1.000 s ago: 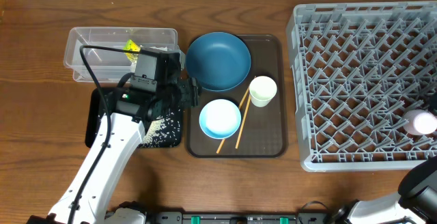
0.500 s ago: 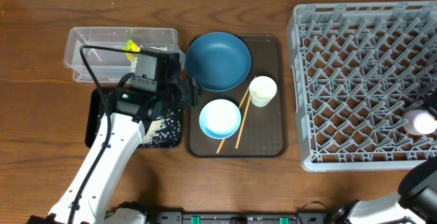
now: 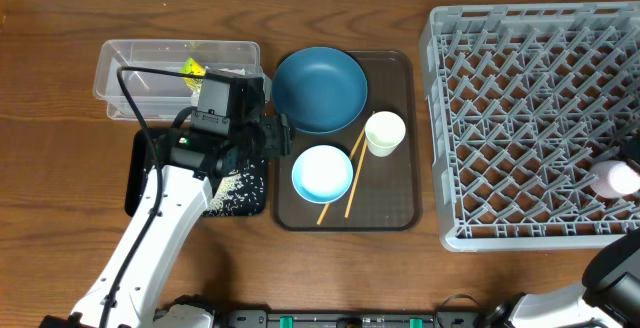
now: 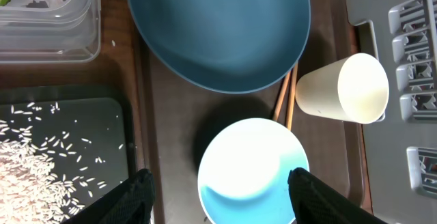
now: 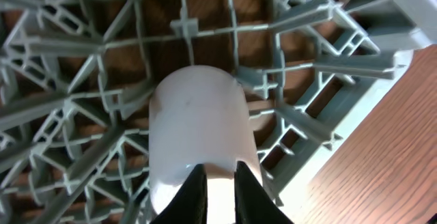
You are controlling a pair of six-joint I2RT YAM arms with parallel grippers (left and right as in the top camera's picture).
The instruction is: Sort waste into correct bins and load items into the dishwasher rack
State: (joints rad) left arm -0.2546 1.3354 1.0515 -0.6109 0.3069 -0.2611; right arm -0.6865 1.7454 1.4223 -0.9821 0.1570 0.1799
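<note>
Right wrist: hand [image 5: 218, 183] apparently pinching pink cup [image 5: 198, 121].

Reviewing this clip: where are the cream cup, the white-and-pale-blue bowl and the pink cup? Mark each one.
cream cup [image 3: 385, 132], overhead view, on its open mouth.
white-and-pale-blue bowl [image 3: 322, 173], overhead view, on the middle of its inside.
pink cup [image 3: 615, 179], overhead view, on its rounded body.
</note>
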